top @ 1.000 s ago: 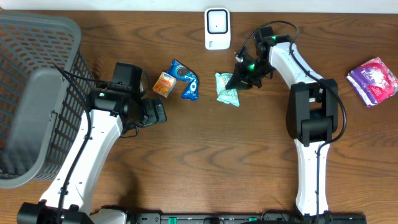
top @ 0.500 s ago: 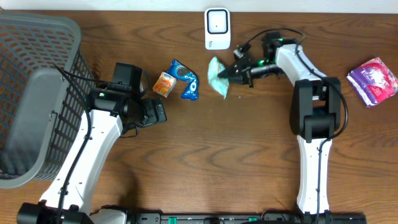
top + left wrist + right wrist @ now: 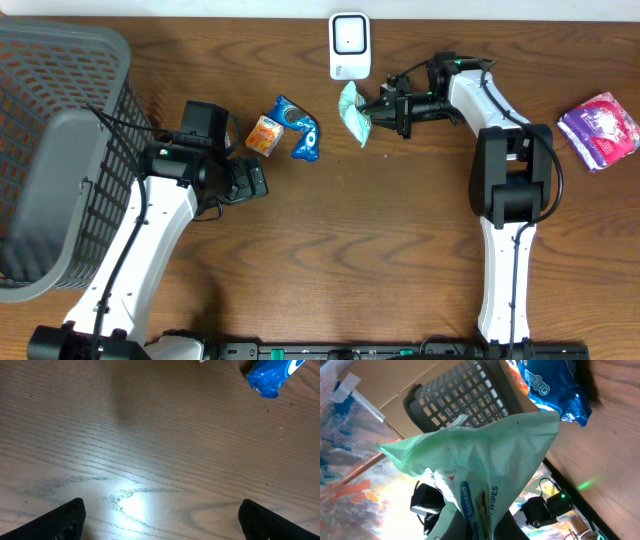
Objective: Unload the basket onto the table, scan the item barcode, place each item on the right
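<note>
Two right fingers are pinched tight on the pale green wipes pack (image 3: 350, 112). The right gripper (image 3: 370, 109) clamps its 3 o'clock end and holds it off the table (image 3: 400, 240), turned nearly edge-on to the overhead camera. In the right wrist view the pack (image 3: 485, 460) fills the middle of the frame, with "Scented" and "WIPES" printed on its face, and the fingers themselves show at the bottom, on either side of it. A second ago this pack lay flat on the wood further toward 6 o'clock. Half a second ago it was already raised, and now it has come closer to the white scanner (image 3: 349, 45), hanging just at the scanner's 6 o'clock.

At about 8 o'clock from the pack lies a blue snack packet (image 3: 303, 131), and an orange packet (image 3: 264, 135) touches it on the 9 o'clock side. A purple pack (image 3: 598, 130) sits well apart near the 3 o'clock edge.

The left gripper (image 3: 161, 522) stands spread wide over bare wood with nothing between its tips, where it was a second ago. The blue packet (image 3: 272, 375) is at its 1 o'clock. A grey basket (image 3: 60, 60) fills the 9 o'clock side.
</note>
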